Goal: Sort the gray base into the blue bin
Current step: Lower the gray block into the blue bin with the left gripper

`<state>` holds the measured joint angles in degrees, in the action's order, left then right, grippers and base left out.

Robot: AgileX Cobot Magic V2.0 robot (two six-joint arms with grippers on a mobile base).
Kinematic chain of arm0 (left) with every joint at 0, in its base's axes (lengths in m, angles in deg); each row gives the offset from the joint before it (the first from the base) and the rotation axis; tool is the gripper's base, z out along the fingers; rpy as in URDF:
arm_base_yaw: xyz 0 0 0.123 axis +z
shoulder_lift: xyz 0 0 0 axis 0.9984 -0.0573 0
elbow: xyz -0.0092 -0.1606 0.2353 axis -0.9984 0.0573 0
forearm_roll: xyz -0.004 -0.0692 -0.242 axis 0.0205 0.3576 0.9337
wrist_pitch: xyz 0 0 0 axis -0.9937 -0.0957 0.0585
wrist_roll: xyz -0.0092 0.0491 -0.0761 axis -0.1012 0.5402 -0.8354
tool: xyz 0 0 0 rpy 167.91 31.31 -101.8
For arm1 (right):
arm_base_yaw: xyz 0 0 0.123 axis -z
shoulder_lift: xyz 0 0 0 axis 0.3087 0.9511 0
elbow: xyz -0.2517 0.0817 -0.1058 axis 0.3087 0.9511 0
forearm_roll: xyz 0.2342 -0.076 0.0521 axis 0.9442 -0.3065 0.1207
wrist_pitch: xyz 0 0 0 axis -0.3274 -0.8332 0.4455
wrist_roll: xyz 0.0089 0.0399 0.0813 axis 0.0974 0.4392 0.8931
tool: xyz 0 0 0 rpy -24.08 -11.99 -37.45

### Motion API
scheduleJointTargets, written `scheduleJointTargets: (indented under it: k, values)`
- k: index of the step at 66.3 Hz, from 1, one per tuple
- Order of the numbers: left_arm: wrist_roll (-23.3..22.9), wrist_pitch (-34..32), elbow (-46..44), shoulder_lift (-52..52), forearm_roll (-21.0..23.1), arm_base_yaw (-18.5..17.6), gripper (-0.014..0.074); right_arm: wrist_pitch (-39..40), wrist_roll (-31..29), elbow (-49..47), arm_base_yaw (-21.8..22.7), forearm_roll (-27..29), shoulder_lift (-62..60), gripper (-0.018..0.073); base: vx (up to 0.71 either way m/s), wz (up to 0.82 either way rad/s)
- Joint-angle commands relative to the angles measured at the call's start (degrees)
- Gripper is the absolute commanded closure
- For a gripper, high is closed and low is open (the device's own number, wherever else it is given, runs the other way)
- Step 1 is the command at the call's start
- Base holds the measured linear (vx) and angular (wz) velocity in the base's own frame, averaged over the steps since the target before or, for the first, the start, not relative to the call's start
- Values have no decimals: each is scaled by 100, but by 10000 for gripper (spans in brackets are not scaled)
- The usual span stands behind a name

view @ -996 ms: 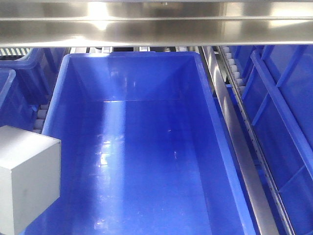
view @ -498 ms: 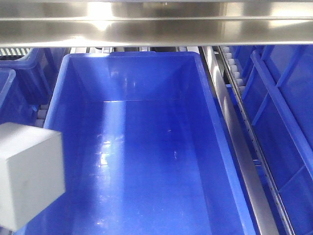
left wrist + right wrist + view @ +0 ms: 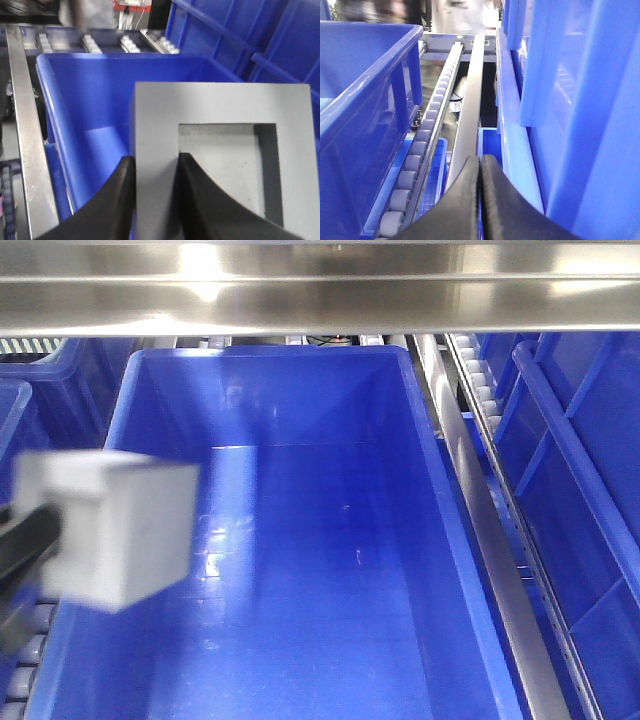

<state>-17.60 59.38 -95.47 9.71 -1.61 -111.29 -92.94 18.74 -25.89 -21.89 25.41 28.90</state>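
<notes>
I see blue bin (image 3: 300,540) holding nothing | left hand (image 3: 152,200) clamps gray base (image 3: 220,165) over its left rim | right hand (image 3: 480,200) closed, holding nothing | no readable writing

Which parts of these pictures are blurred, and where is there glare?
Front view: the gray base is smeared by motion; glare streaks the steel rail and the bin floor. Left wrist view: base sharp, background soft. Right wrist view: far background blurred.
</notes>
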Motion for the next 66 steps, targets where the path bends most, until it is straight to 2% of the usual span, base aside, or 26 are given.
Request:
scheduleJointTargets:
  k: [1,10,19,24,40,52,66]
  values:
    - [4,-597,-500,-569,87,-27,592,446,-31,79,27,-64,-65,568,0,0]
    - [-1,-611,-967,-1457,98,-64,592,446,-31,79,27,-64,-65,568,0,0]
    - [5,-622,-1379,-2217,76,-354,592,446,-31,79,27,-64,-65,568,0,0]
    - [24,-689,-1536,-2626,-117,-483,592,446,-31,79,27,-64,-65,568,0,0]
    - [24,-727,-1979,-3711,-170,-491,585,446,-31,79,27,-64,-65,568,0,0]
    - [24,-441,-2325,-4292,-171,-491,573,446,-31,79,27,-64,-65,568,0,0]
    - [24,263,-2723,-4869,-158,-491,540,446,-31,79,27,-64,-65,568,0,0]
